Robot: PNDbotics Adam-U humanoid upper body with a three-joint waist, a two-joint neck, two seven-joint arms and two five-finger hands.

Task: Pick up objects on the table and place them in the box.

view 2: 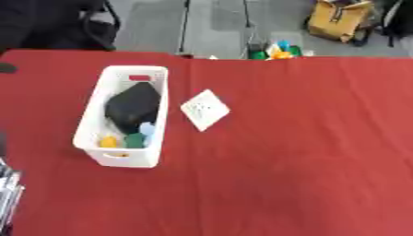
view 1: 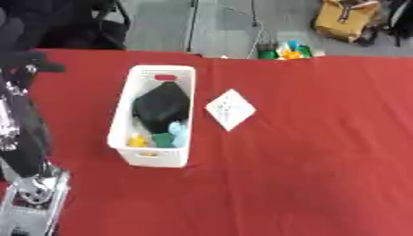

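Observation:
A white slotted box (view 1: 121, 124) stands lengthwise on the red table, left of centre. Inside it lie a large black object (view 1: 161, 107), a small yellow piece (view 1: 138, 141), a green piece (view 1: 164, 139) and a light blue piece (view 1: 179, 131). A flat white diamond-shaped packet (view 1: 230, 109) lies on the cloth just right of the box. My left arm (view 1: 24, 152) rises along the left edge, and its dark hand (view 1: 20, 57) is up near the table's far left corner, apart from the box. My right hand does not show.
The red cloth (view 1: 306, 152) stretches wide to the right and front of the box. Beyond the far edge sit small colourful items (view 1: 284, 50), a yellow bag (view 1: 345, 19) on the floor and a black chair (view 1: 73, 23).

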